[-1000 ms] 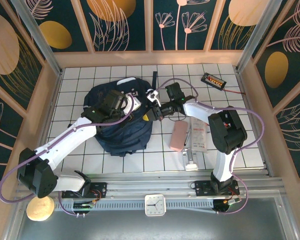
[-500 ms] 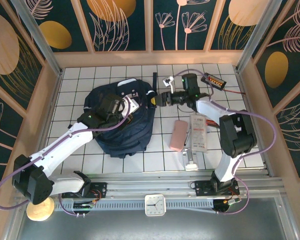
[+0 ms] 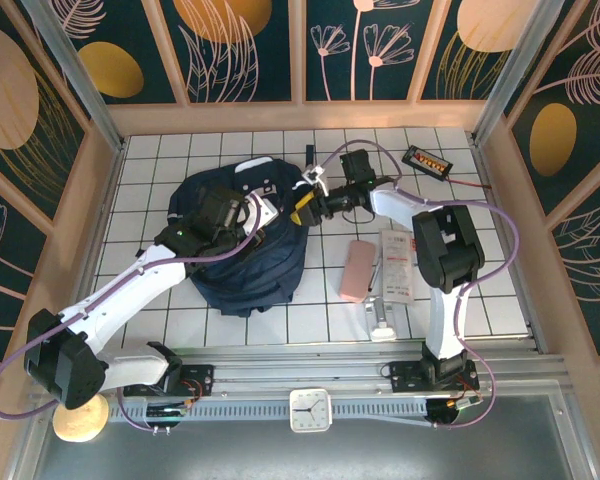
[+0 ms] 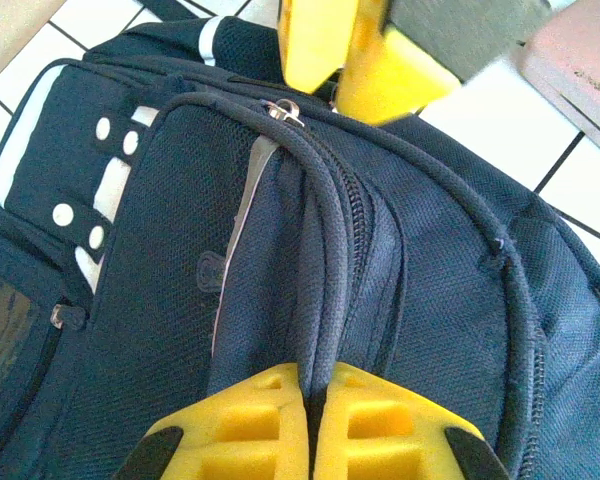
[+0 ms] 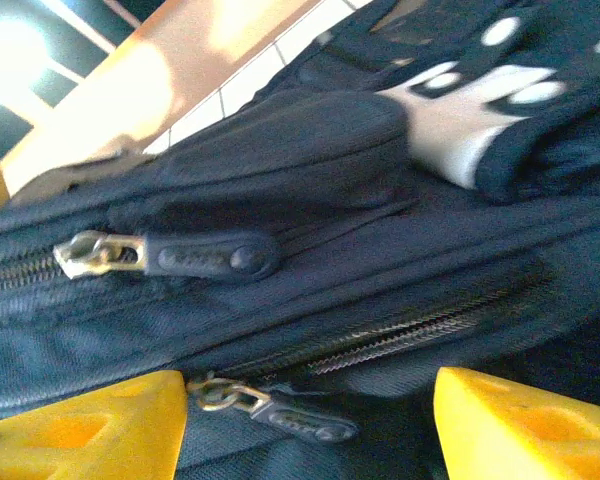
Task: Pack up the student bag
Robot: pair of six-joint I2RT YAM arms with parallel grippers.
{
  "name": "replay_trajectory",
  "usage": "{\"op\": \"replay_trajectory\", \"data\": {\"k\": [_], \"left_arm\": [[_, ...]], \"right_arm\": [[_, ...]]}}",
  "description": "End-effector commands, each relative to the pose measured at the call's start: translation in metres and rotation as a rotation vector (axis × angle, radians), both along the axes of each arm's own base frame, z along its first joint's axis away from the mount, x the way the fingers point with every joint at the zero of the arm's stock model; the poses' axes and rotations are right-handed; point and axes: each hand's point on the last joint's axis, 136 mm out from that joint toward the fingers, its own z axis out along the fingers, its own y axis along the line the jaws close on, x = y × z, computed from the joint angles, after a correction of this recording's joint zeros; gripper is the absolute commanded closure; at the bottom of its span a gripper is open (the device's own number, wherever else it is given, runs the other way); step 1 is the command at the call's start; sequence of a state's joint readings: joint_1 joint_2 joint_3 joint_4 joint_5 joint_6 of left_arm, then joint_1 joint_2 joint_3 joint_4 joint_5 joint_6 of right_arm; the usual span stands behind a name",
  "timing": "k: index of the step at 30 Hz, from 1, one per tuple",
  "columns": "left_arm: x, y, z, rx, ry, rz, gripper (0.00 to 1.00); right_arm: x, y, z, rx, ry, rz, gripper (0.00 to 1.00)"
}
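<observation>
The student bag [image 3: 242, 255] lies navy and flat on the tiled table, left of centre. My left gripper [image 3: 263, 213] rests on its top and is shut on a raised fold of fabric beside a zipper seam [image 4: 310, 300]; the yellow fingertips [image 4: 265, 420] nearly touch. My right gripper [image 3: 303, 206] stands open at the bag's right edge, and its yellow fingers [image 4: 325, 45] show at the top of the left wrist view. In the right wrist view a dark zipper pull [image 5: 290, 412] lies between the spread fingertips [image 5: 90, 430], touching neither. A second pull [image 5: 180, 256] sits above it.
A pink case [image 3: 357, 270] and a white packet [image 3: 398, 266] lie right of the bag, with a small white item [image 3: 382, 323] in front of them. A black device with an orange label [image 3: 427, 160] lies at the back right. Wooden walls enclose the table.
My right gripper opened, swung out to the back right, then came back to the bag's right edge. My left gripper kept its hold and shifted slightly back.
</observation>
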State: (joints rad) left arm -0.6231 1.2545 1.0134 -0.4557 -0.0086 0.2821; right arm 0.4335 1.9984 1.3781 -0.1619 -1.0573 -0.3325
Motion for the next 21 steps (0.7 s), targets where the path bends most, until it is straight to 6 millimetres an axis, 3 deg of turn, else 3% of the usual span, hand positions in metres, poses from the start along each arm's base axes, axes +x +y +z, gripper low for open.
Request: {"op": "replay_trajectory", "data": {"k": [1,7,17,21], "left_arm": [[0.008,-0.011,0.036,-0.073,-0.089,-0.018,1.0],[0.009,-0.011,0.036,-0.068,-0.088,-0.016,1.0],[0.004,-0.008,0.03,-0.056,-0.076,-0.023,1.0],[0.001,-0.005,0.029,-0.046,-0.075,-0.023,1.0]], "right_arm": [[-0.022,0.005,0.005,0.052,-0.14,0.106,0.32],[-0.023,0.01,0.0,0.036,-0.21,0.113,0.33],[-0.01,0.016,0.002,0.011,-0.324,0.037,0.53],[-0.007,0.016,0.002,0.016,-0.339,0.029,0.66]]}}
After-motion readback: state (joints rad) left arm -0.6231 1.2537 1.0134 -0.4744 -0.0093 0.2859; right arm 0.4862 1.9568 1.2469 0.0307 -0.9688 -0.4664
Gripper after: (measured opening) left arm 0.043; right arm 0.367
